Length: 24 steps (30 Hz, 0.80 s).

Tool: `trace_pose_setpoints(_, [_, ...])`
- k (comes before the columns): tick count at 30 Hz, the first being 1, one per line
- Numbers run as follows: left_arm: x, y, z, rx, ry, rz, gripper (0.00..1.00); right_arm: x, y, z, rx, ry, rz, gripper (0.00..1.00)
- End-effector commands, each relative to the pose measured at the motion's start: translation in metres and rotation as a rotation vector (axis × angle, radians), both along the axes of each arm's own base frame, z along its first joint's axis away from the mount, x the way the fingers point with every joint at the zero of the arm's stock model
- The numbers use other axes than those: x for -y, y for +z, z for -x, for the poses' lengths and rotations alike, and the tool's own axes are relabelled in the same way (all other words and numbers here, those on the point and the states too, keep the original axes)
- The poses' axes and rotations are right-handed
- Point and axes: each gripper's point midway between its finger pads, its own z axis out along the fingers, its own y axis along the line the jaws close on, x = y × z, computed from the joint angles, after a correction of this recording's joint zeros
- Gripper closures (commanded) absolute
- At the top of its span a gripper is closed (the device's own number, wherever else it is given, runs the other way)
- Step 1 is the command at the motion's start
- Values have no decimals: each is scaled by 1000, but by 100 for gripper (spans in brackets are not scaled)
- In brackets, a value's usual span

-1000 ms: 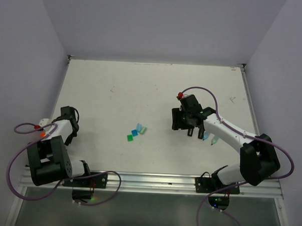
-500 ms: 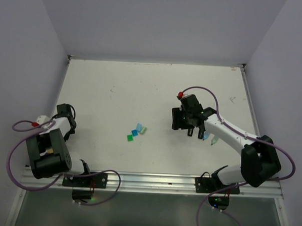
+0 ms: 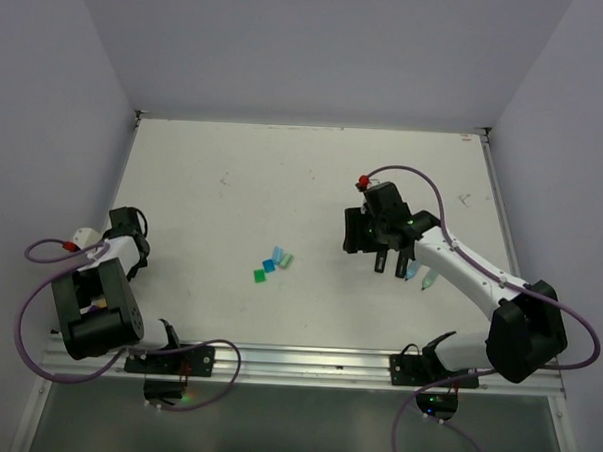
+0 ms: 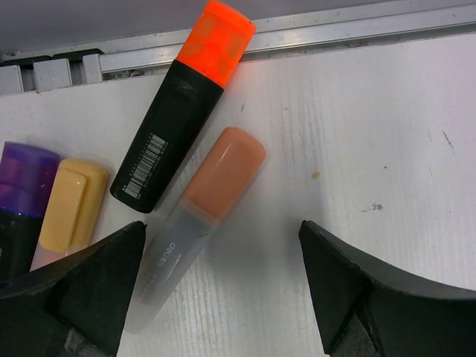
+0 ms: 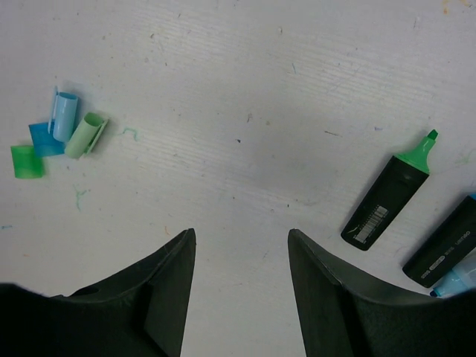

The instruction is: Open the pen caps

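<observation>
My left gripper (image 4: 221, 249) hangs low over a cluster of markers at the table's left edge. Its fingers are spread wide and clamp nothing. The frosted marker (image 4: 167, 260) lies across the gap between them, which I read as lining up a grasp, since its peach cap (image 4: 225, 172) is still on. Just beside it the black marker (image 4: 167, 145) wears its orange cap (image 4: 217, 39). A yellow cap (image 4: 71, 204) and a purple cap (image 4: 26, 178) sit on two more markers at the frame's edge.

My right gripper (image 5: 239, 245) is also parted and empty, hovering above bare table. To one side are the loose caps (image 3: 271, 263) — green, blue, light blue and mint — huddled mid-table and touching one another. To the other side lie uncapped bodies, the green-tipped marker (image 5: 388, 195) nearest. I judge that keeping caps and bodies well apart leaves the middle free for pulling.

The table (image 3: 284, 175) is white, scuffed and flecked with faint ink. An aluminium rail (image 3: 306, 358) runs along the near edge, and plain pale walls close three sides. From overhead the left wrist is folded over its own base, so I can't make out the markers there — only the wrist view shows them.
</observation>
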Motion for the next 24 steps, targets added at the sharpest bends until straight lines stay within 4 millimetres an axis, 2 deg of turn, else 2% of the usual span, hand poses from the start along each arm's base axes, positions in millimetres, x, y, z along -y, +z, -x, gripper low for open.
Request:
trace_pose_setpoints(1, [7, -8, 3, -8, -30, 57, 13, -2, 27, -4, 57, 20, -13, 43])
trace_pose_setpoints(6, [9, -15, 7, -32, 3, 108, 10, 0, 34, -2, 66, 27, -6, 44])
trace_pose_setpoints(8, [14, -24, 3, -23, -15, 164, 9, 0, 36, -2, 73, 23, -13, 44])
trace_pose_setpoints(12, [23, -38, 4, -28, -19, 235, 20, 0, 37, -3, 75, 22, -15, 44])
trace_pose_setpoints(20, [24, -39, 6, -42, -34, 239, 23, -1, 44, -3, 95, 19, -30, 43])
trace_pose_setpoints(22, [24, -39, 6, -39, -36, 237, 26, -1, 44, -4, 98, 18, -33, 44])
trace_pose_setpoints(23, [24, -39, 7, -40, -44, 236, 31, -1, 44, -4, 100, 16, -35, 44])
trace_pose_setpoints(24, [25, -39, 7, -38, -45, 238, 41, -1, 45, -4, 103, 16, -37, 43])
